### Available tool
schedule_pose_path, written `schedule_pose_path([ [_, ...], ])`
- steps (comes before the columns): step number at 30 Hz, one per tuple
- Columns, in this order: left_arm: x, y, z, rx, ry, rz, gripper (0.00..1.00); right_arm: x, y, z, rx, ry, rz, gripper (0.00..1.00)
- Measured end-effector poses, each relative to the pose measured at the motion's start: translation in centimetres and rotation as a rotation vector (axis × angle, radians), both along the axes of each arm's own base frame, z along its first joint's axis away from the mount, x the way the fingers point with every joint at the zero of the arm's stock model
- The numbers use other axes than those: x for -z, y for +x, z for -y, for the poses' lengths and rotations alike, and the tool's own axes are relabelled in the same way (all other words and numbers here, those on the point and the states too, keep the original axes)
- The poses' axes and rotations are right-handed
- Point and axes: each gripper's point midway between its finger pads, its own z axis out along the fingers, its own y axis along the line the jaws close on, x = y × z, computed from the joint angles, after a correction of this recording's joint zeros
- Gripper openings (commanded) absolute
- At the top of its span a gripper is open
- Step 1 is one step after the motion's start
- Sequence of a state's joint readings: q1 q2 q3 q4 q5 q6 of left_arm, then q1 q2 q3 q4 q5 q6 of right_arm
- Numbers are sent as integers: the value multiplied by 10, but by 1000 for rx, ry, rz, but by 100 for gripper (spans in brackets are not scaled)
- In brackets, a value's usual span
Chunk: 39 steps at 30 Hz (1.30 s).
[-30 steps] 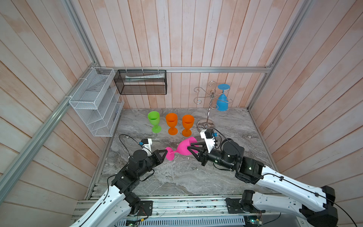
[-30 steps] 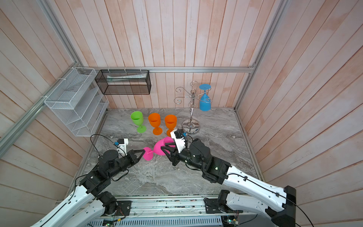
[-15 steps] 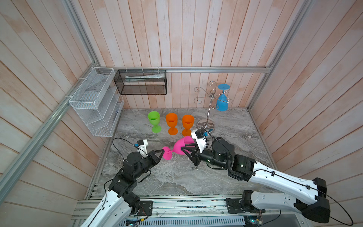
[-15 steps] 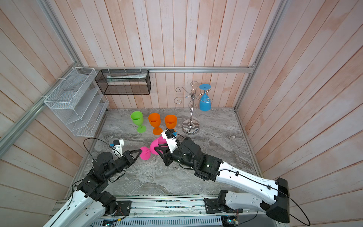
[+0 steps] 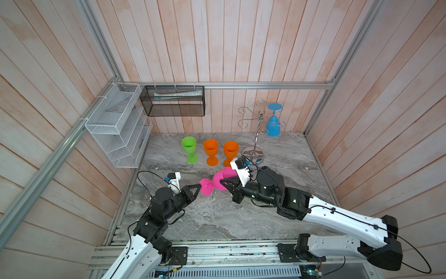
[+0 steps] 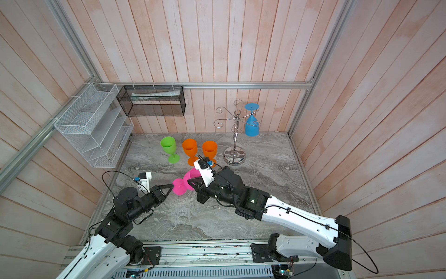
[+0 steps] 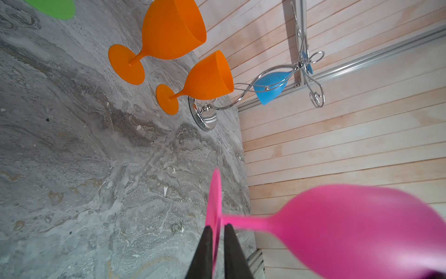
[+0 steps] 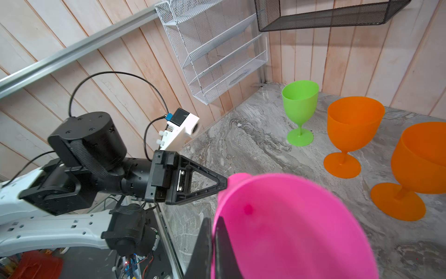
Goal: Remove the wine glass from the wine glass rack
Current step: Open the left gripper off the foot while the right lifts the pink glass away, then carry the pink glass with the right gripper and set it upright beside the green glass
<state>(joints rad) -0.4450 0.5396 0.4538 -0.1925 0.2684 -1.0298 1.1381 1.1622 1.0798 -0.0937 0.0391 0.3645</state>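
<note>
**Desk:** Which step is this?

**Field:** A handover, by the look of it. A pink wine glass [image 5: 220,181] lies on its side in the air over the middle of the counter [image 5: 217,217], foot toward 8 o'clock and mouth toward 2 o'clock. It is well clear of the wine glass rack [image 5: 258,132], which stands at 1 o'clock.

**Desk:** Who has it?

**Field:** The right tool [image 8: 213,227] is clamped on the bowl, with the rim wall between its fingers. The left tool [image 5: 198,186] has its jaws on either side of the foot. Whether they pinch it or stand just off it, I cannot tell.

**Desk:** And the arms?

**Field:** The left arm reaches in low from 7 o'clock, its tool pointing toward 2 o'clock. The right arm stretches in from 4 o'clock, its tool pointing toward 9 o'clock.

**Desk:** What next?

**Field:** My judgement is that the left tool must come clear of the foot. The right can then turn the glass upright and stand it beside the green glass [image 5: 189,145] and the orange glasses [image 5: 211,148], lined up from 11 to 12 o'clock. A blue wine glass [image 5: 272,125] hangs upside down on the rack.
</note>
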Motion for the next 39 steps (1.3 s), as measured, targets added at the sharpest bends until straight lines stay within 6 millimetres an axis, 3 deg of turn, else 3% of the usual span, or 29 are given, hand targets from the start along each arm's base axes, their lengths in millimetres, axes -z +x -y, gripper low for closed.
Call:
schedule_pose_path([
  [3,2,-1,-3,-11,10,-2,74,6,8,-3,33,-46,-3,0],
  [7,10,-3,-8,-30,43,-23,86,13,20,-10,68,-112,-3,0],
  [13,37,-8,-18,-64,97,-84,90,29,39,-29,97,-211,-13,0],
  [25,98,-22,-38,-125,202,-255,96,79,92,-64,120,-367,-82,0],
  [34,105,-28,-44,-142,223,-270,100,95,114,-95,90,-415,-89,0],
  [39,119,-33,-46,-139,238,-297,100,102,130,-111,84,-437,-82,0],
])
